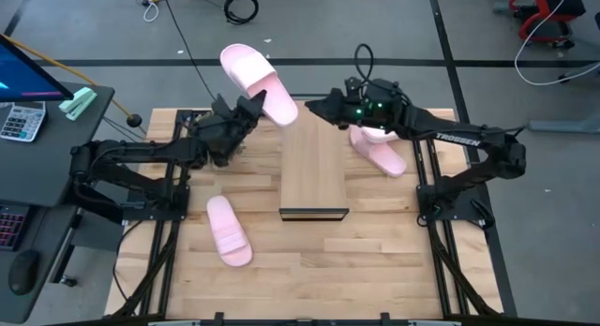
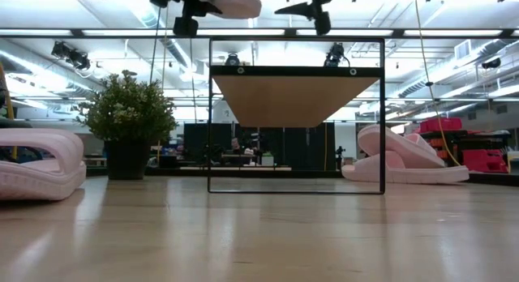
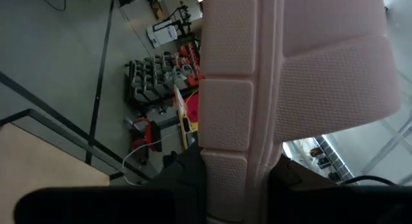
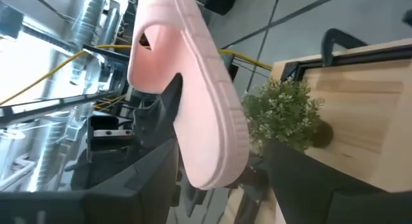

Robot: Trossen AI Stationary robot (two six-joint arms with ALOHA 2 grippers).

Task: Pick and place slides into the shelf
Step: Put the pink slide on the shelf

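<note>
Wooden tabletop (image 1: 375, 260), left end effector (image 1: 251, 113) raised, clenched on a pink slide (image 1: 258, 81) above the shelf (image 1: 313, 171), right end effector (image 1: 319, 106) released, facing it, shelf top bare

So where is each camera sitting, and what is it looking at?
High: above, looking down; both arms, left gripper holding a slide near the shelf.
Low: table height, looking across; grippers up top.
Left wrist: its fingers pinch the slide.
Right wrist: open right gripper faces that slide.
All share the slide.
</note>
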